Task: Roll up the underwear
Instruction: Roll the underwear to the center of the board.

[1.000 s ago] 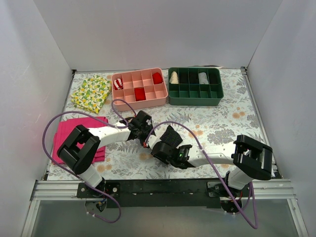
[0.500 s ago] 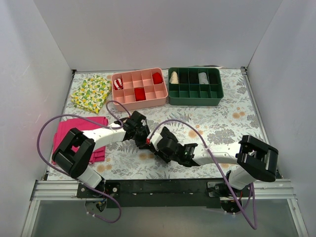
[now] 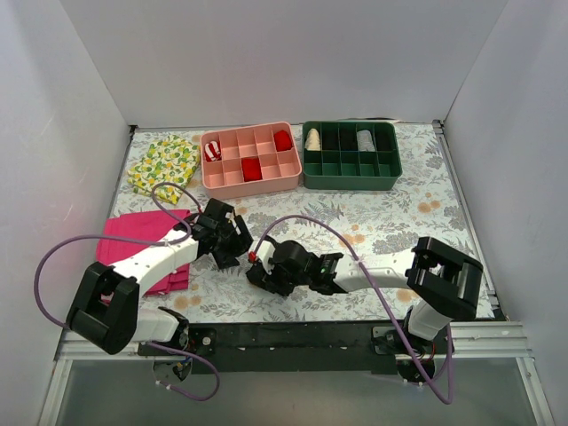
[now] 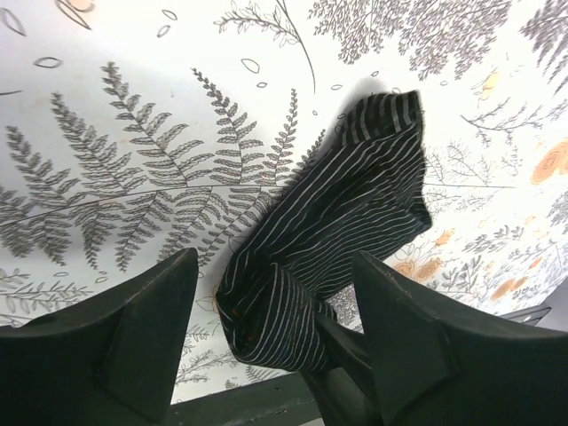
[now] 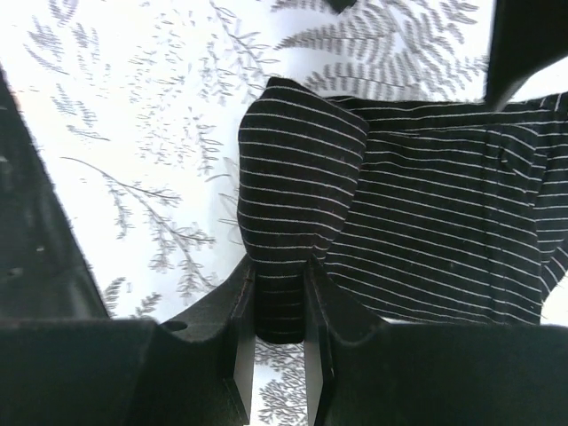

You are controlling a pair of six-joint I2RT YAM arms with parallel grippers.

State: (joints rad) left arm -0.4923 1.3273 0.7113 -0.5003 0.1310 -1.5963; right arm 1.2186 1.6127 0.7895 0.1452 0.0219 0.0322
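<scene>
Fern-printed table (image 3: 399, 213) bears the underwear (image 4: 342, 200) at its near middle, between both arms. Rolling looks barely started: one end is curled over and most lies flat. Next, that curl likely needs turning along the flat part. Fabric is black with thin white stripes, soft and creased. Right gripper (image 5: 280, 288) pinches the curled end; left gripper (image 4: 275, 266) hovers above, spread wide.
</scene>
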